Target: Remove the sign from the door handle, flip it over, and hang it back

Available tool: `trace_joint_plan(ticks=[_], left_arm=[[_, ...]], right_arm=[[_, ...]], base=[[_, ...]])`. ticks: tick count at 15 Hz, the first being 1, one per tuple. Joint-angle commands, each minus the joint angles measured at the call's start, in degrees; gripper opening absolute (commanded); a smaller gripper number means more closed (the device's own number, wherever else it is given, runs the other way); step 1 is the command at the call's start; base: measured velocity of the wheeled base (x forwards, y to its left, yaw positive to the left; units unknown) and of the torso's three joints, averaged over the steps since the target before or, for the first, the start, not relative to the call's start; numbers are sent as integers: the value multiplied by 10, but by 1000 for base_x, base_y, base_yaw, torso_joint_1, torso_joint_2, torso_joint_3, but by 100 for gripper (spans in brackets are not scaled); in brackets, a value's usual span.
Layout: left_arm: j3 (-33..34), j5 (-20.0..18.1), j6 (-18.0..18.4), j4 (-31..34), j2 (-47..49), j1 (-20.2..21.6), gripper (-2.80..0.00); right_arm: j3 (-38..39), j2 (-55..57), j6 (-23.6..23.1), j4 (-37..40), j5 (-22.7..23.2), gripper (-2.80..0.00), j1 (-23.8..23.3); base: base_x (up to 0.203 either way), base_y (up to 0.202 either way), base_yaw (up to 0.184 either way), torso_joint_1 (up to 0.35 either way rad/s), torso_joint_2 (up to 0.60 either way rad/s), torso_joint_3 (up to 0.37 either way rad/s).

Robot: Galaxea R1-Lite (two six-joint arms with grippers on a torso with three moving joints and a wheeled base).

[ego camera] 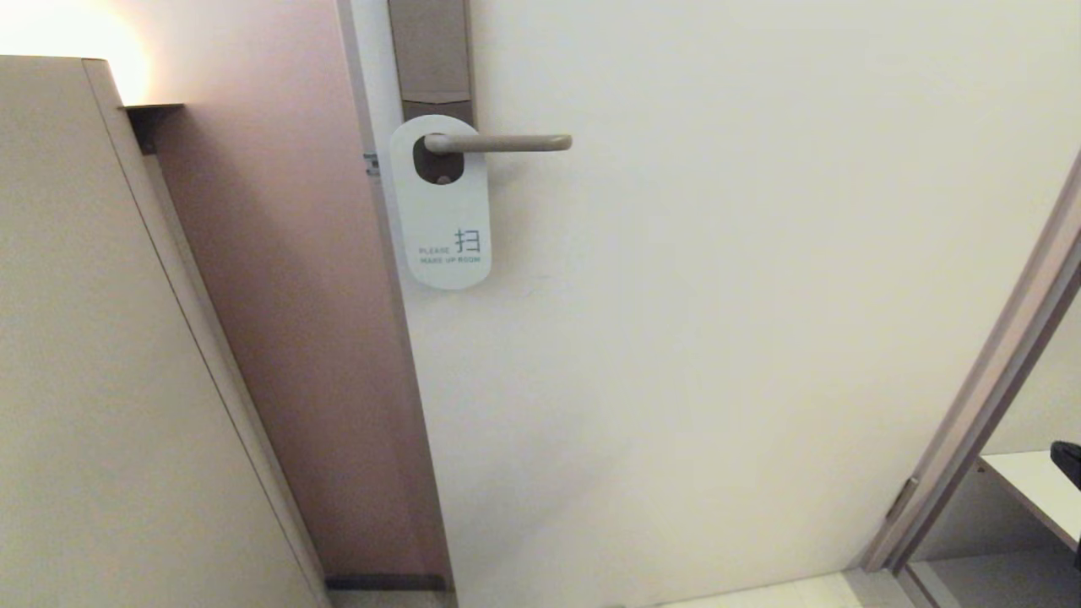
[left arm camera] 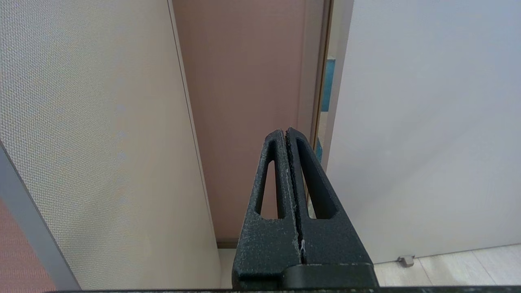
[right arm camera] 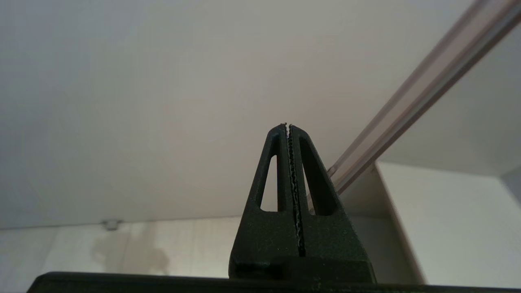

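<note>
The sign [ego camera: 442, 211] hangs by its oval hole on the door handle [ego camera: 498, 143], white face out, reading "PLEASE MAKE UP ROOM". The handle is a slim horizontal lever on a tall narrow plate [ego camera: 431, 55] near the door's left edge. Only a bit of my right gripper shows in the head view, at the right edge. My left gripper [left arm camera: 285, 131] is shut and empty, low down, pointing at the gap between the door edge and the brown wall. My right gripper [right arm camera: 287, 126] is shut and empty, low down, pointing at the lower part of the door. The sign and handle do not show in either wrist view.
A beige panel [ego camera: 93, 355] stands at the left and a brown wall [ego camera: 296, 295] lies beside the door edge. The door frame [ego camera: 988, 380] runs along the right, with a white shelf [ego camera: 1030, 485] behind it. A door stop [left arm camera: 405, 260] sits at the floor.
</note>
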Motion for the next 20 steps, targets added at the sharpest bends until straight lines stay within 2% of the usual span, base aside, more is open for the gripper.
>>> trace_joint_plan(ticks=[1,4,7,10,12,15,20], left_arm=[[0,1,0,0,1,0,-280],[0,1,-1,0,0,0,-280],[0,1,-1,0,0,0,-280],[0,1,0,0,0,0,-280],[0,1,-1,0,1,0,-280],[0,1,-1,0,0,0,-280],[0,1,-1,0,0,0,-280]], right_arm=[[45,-78,8,0,14,-280,-10],[108,-150,21,4,70,-280,-28],[116,-229,46,86,108,-280,-35],[117,-308,68,170,118,-280,-37],[117,-348,92,198,117,-280,-32],[116,-409,99,246,109,-280,-14],[117,-498,104,254,107,-280,-9]], base=[[0,0,0,0,0,0],[0,0,0,0,0,0],[0,0,0,0,0,0],[0,0,0,0,0,0],[0,0,0,0,0,0],[0,0,0,0,0,0],[0,0,0,0,0,0]])
